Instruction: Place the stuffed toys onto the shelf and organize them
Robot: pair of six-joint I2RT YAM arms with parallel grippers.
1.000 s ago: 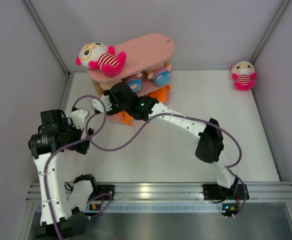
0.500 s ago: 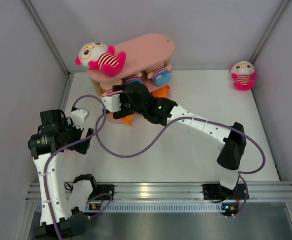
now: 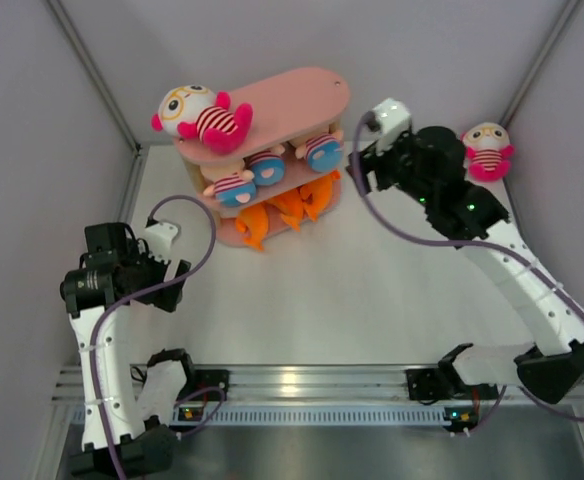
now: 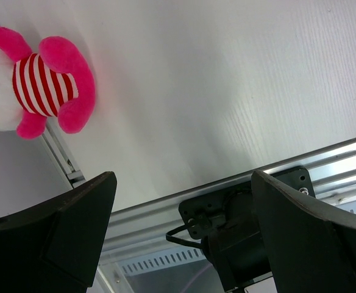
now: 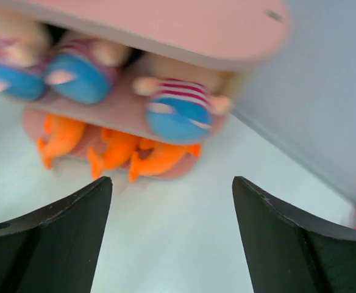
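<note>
The pink shelf [image 3: 292,95] stands at the back left. A white-headed doll [image 3: 197,115] lies on its top board. Three peach-headed dolls with blue bottoms [image 3: 269,167] sit on the middle tier, and orange sharks [image 3: 292,207] lie on the bottom one. Another white-headed doll [image 3: 487,150] sits on the table at the back right; a third shows in the left wrist view, by the left wall. My right gripper [image 3: 356,172] hangs open and empty just right of the shelf [image 5: 166,27], facing a blue-bottomed doll [image 5: 178,110] and the sharks [image 5: 123,149]. My left gripper [image 3: 175,272] is open and empty at the left.
A metal rail [image 3: 292,380] runs along the near edge, with the arm bases on it. Grey walls close in the table on the left, back and right. Purple cables [image 3: 207,250] loop off both arms. The left arm's base mount [image 4: 239,213] shows in the left wrist view.
My right arm has pulled out from the shelf's lower tiers and swung right, its jaws opening wider. A peach-headed doll now shows at the middle tier's left end. The left arm is still.
</note>
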